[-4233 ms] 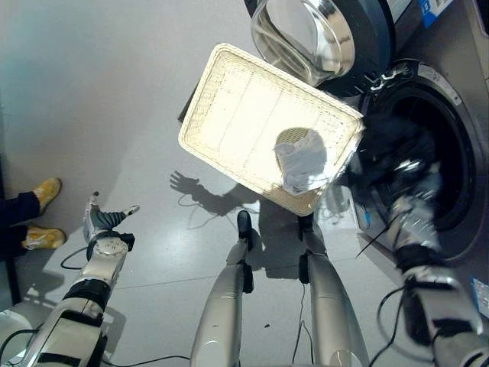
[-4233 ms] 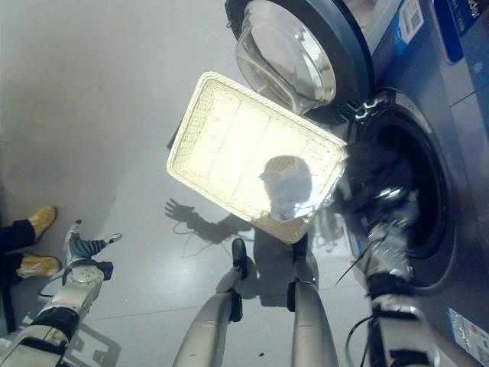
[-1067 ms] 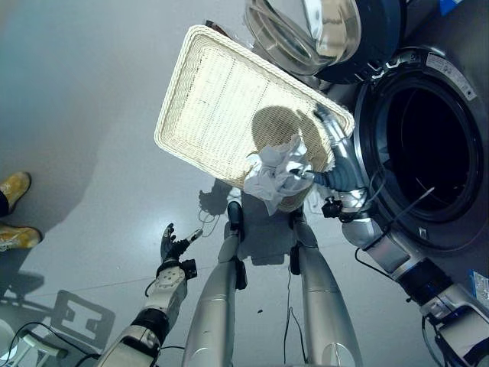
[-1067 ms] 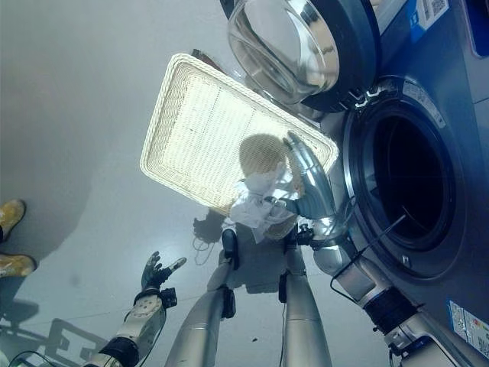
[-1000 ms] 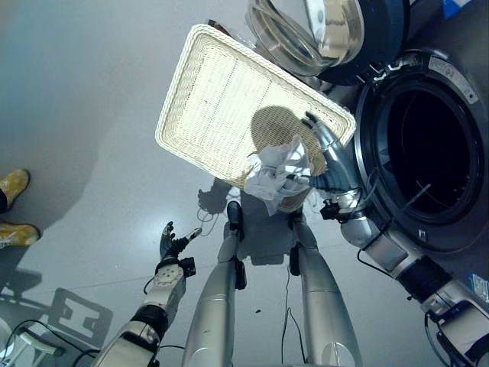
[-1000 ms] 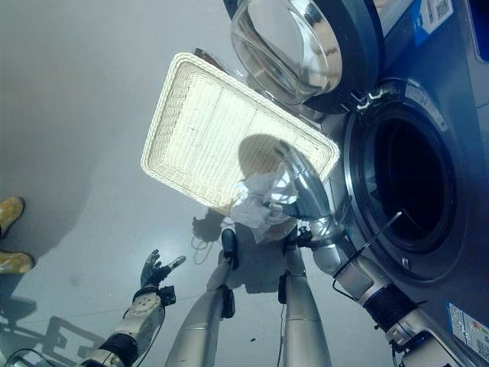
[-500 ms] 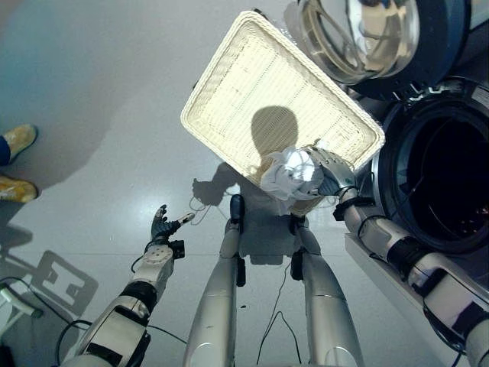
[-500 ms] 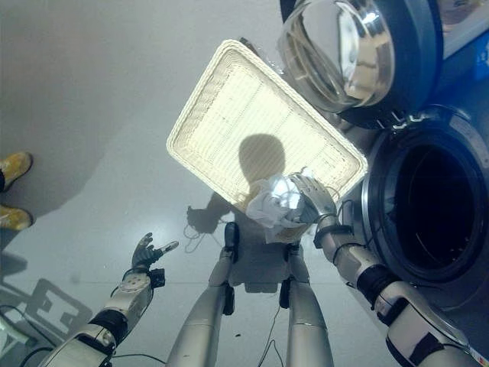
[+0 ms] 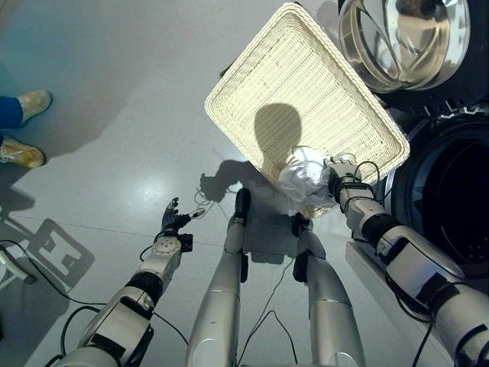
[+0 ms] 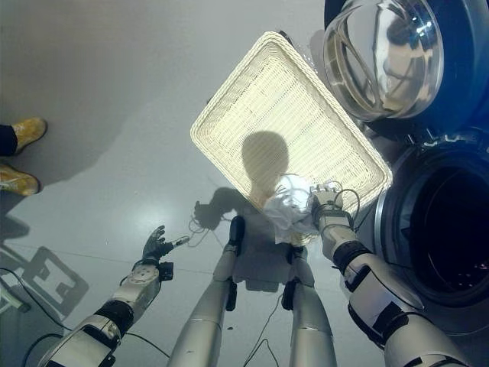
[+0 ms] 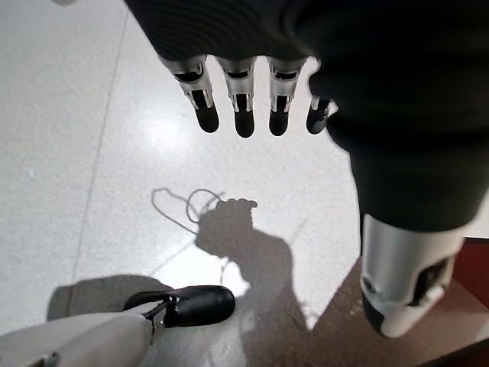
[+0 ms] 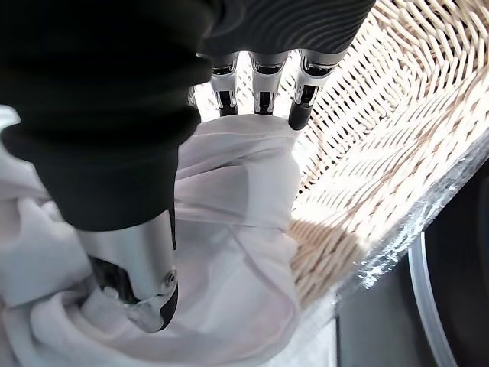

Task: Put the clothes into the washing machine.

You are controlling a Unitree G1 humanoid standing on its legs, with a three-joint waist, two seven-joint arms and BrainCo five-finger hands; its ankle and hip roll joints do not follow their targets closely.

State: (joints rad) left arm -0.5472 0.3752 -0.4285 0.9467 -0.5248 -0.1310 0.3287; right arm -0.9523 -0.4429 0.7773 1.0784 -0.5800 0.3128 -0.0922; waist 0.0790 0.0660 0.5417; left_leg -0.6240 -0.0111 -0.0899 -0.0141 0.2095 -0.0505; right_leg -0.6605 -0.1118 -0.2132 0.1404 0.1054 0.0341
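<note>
Your right hand (image 12: 130,229) rests open on the white cloth (image 9: 304,173) at the wicker basket's (image 9: 252,73) near right corner, beside the washing machine (image 9: 458,191). It looks light, soft and floppy, so gather the bunched middle. Your left hand (image 9: 171,223) hangs relaxed, empty.

cloth (image 9: 304,174) sits at the basket's (image 9: 252,80) near edge, washing machine (image 9: 458,199) just right of it, door (image 9: 405,38) behind

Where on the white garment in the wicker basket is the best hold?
Probably its bunched top folds, from above. The white garment lies crumpled in the wicker basket corner nearest the washer; the right robot hand rests open on it there.
</note>
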